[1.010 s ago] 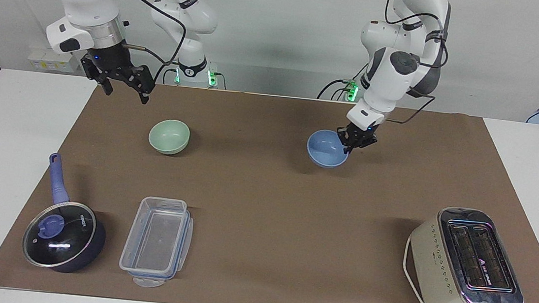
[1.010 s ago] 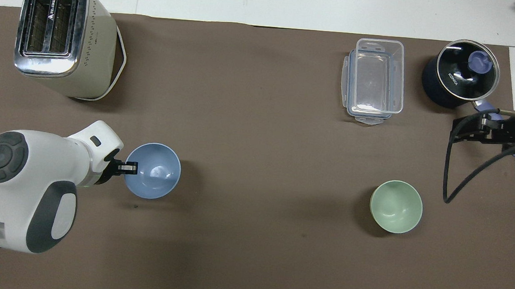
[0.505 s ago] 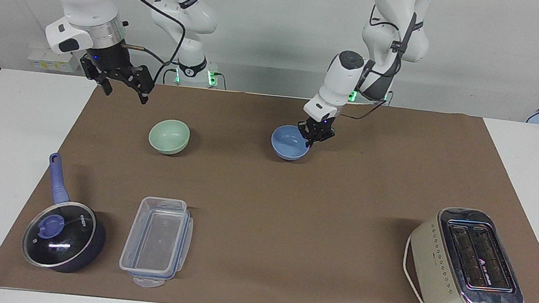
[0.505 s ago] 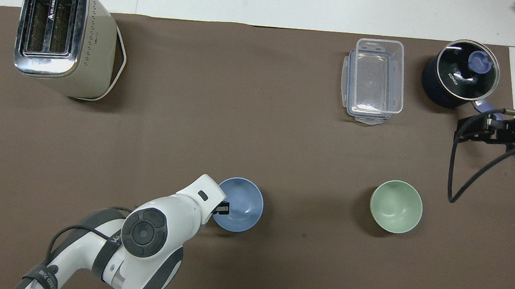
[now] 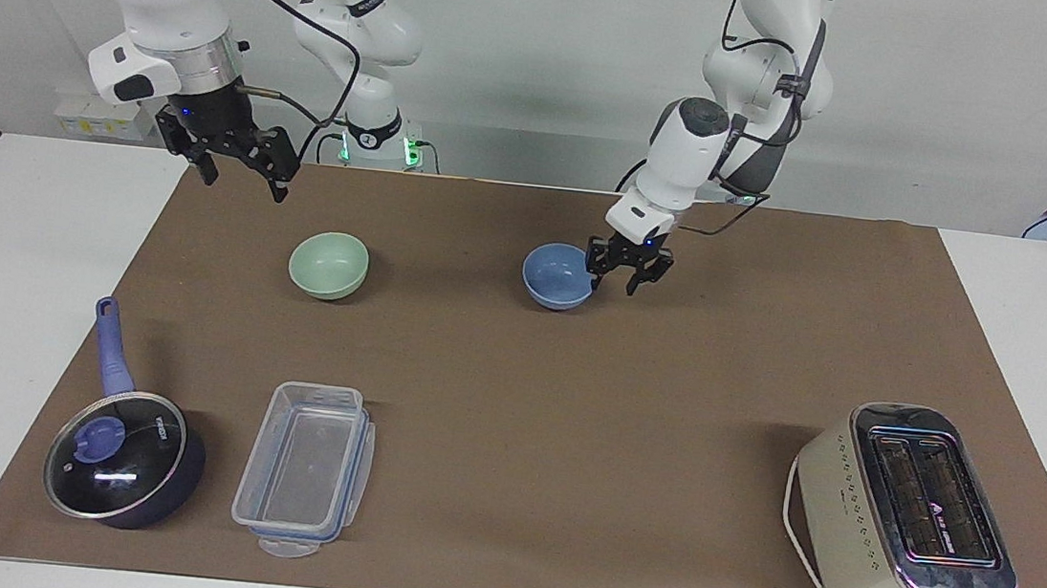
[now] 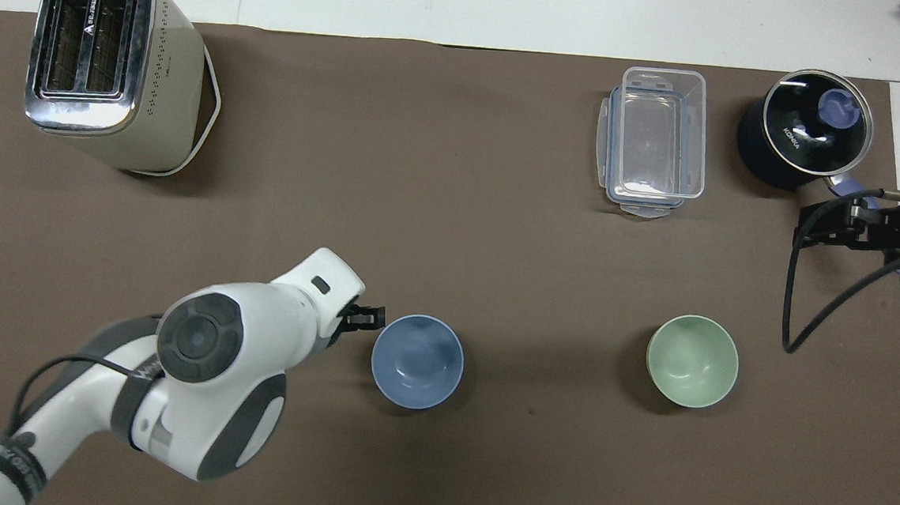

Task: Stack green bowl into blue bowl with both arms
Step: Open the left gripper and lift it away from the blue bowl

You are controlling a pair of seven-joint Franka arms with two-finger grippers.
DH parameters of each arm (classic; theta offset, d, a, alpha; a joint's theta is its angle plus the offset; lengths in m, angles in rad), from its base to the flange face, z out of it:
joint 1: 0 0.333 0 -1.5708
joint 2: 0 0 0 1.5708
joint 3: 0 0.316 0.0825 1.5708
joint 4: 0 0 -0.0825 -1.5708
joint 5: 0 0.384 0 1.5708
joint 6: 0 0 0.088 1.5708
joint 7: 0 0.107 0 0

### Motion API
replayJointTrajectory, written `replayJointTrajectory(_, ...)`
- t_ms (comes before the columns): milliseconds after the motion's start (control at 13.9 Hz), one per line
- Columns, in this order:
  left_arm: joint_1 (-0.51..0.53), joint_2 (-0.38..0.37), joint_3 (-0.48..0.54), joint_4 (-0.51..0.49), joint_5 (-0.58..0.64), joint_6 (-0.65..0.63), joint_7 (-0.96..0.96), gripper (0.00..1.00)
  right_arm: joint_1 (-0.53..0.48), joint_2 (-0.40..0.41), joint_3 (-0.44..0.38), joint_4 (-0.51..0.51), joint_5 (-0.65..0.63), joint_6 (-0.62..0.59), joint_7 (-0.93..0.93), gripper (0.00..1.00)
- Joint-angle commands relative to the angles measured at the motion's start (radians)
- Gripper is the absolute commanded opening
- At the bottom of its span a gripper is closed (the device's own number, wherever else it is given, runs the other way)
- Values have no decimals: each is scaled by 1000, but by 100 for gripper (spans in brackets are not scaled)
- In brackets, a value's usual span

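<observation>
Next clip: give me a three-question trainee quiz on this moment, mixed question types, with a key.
1. True or false: the green bowl sits inside the blue bowl.
2. Which end effector is beside the blue bowl? A) left end effector B) right end effector
3. Fill in: the clear plastic container lies between the toaster and the ____.

Key:
1. False; the bowls stand apart on the brown mat.
2. A; open, just off the rim, holding nothing. The right end effector waits, open, above the mat's edge.
3. The lidded pot.
</observation>
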Motion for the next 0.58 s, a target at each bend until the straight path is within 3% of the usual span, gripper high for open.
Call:
replayJointTrajectory(0,127,-7,-3,105,-4,-178,134,100,-13,-30,2,-51,6,38,-24,100)
replayJointTrajectory(361,392,-5,0,294,27,-485,426,100,-14,-88,2,-245,6,137,-40,100)
replayJointTrajectory(505,435,-5,0,383,91,-595,449,100,-31,-94,1,-340,6,203,-41,100)
